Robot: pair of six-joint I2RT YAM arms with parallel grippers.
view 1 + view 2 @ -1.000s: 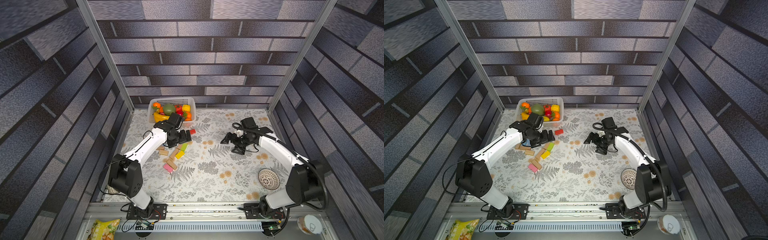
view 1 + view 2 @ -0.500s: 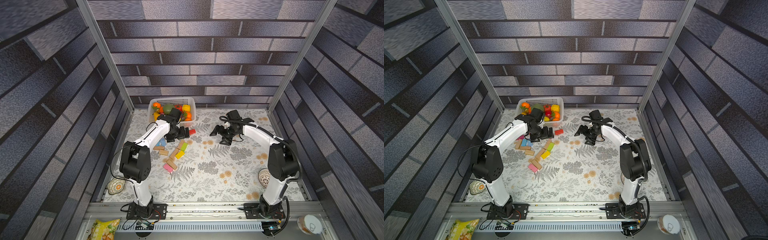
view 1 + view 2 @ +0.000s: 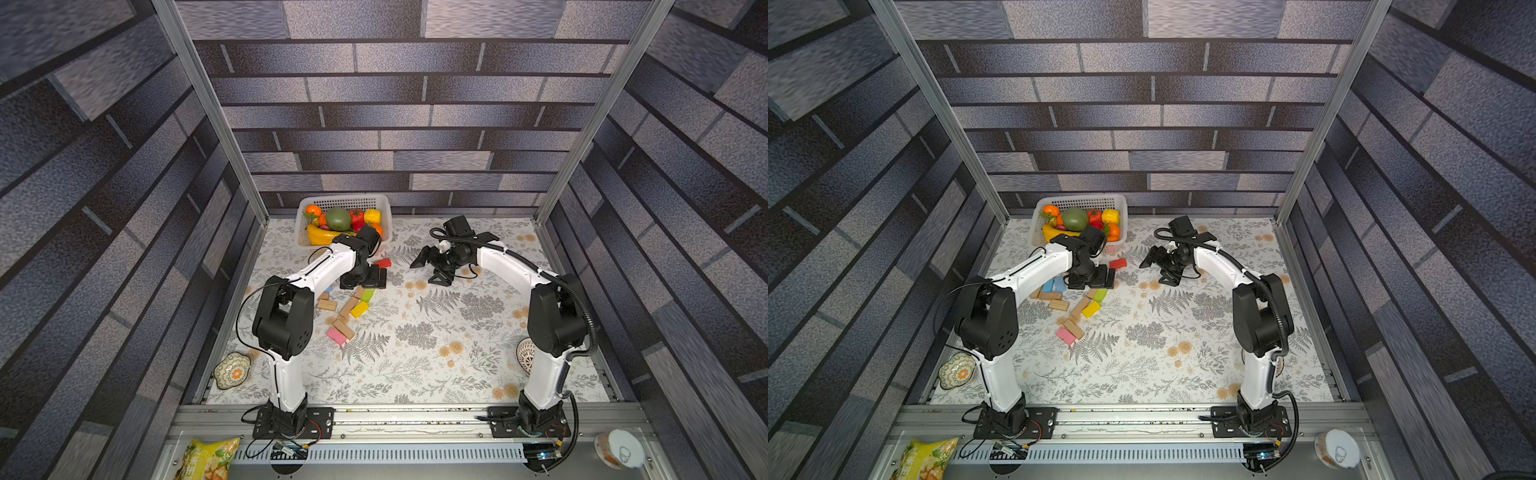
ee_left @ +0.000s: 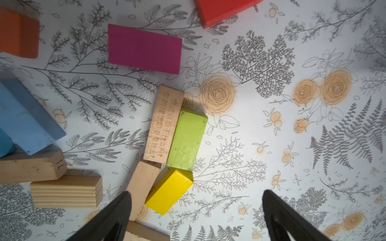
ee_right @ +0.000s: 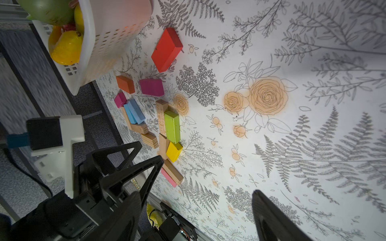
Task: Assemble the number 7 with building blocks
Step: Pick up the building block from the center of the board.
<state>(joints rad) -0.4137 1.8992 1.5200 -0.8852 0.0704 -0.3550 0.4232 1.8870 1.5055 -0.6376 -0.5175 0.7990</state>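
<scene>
my left fingers [image 3: 365, 277] are spread wide and hold nothing. they hang over the far end of the building blocks [image 3: 347, 308], which lie in a loose scatter on the floral desk [image 3: 436, 357], not yet laid out as a 7. in the left wrist view the yellow block [image 4: 169, 191] lies between the two finger tips, much nearer one tip than the other. a plain tan block [image 4: 143, 183] runs right alongside that same tip. just past the yellow block from the fingers sit the green block [image 4: 187, 138] and an engraved tan block [image 4: 161, 125], touching side by side. farther out are the magenta block [image 4: 144, 48], the orange block [image 4: 18, 35] and the red block [image 4: 221, 10]. off to one side a blue block [image 4: 27, 116] rests partly on a tan one. whether the tips touch the desk i cannot tell.

my right fingers [image 3: 430, 269] also stand apart with nothing between them, over bare desk, well apart from the scatter. in both top views the red block lies between the two sets of fingers, just beside the left ones. the pink block [image 3: 336, 336] lies farthest from both, toward the arm bases. beyond the left fingers stands the white basket [image 3: 349, 203] of toy fruit [image 3: 337, 218].
</scene>
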